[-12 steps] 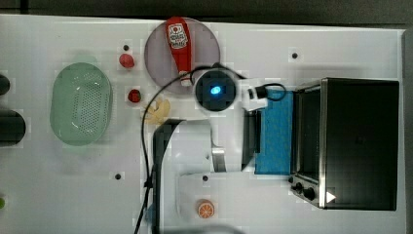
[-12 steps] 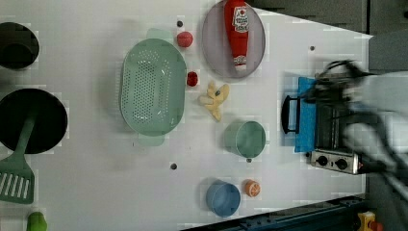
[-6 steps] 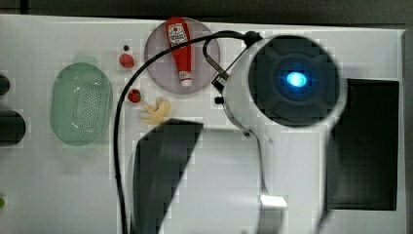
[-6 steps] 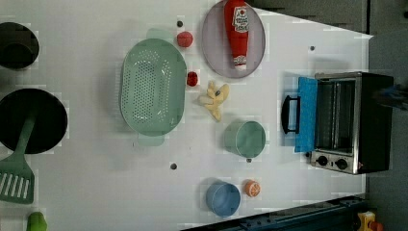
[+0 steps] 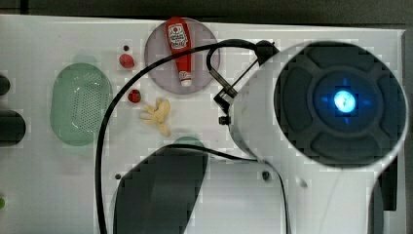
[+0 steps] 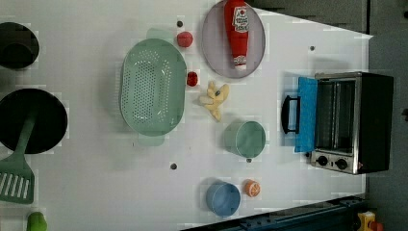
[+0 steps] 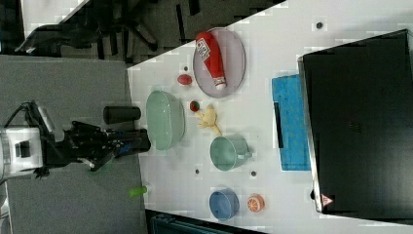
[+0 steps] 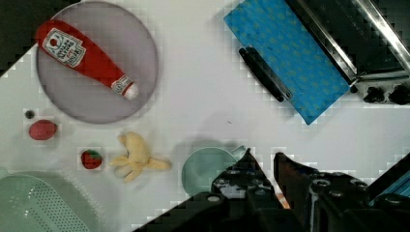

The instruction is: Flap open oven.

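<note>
Left view, left to right. Black pans and a green spatula (image 6: 17,175) at the far left of the table (image 6: 96,192). Then the green colander (image 6: 153,93), two small red fruits beside it, the peeled banana (image 6: 214,99), and the grey plate (image 6: 211,45) with the ketchup bottle (image 6: 237,29) lying on it. Nearer the left view's bottom: the green cup (image 6: 244,138), blue cup (image 6: 223,198), orange slice (image 6: 251,188).

The oven (image 6: 353,122) stands at the left view's right edge of the table. Its blue-tinted door (image 6: 306,114) lies folded down flat toward the cup, dark bar handle (image 6: 288,114) outermost, the rack inside in plain sight.

Change: a second ago the arm was down at the door; half a second ago it had risen clear, and now it sits higher again, the wrist body looming large in the top view. Door position unchanged over the last half second.

Wrist view: gripper (image 8: 263,164) high above the table, over the green cup, touching nothing. Fingers stand slightly apart, nothing between them.

Reading: door fully flapped open; the task looks done, the arm retreating.
</note>
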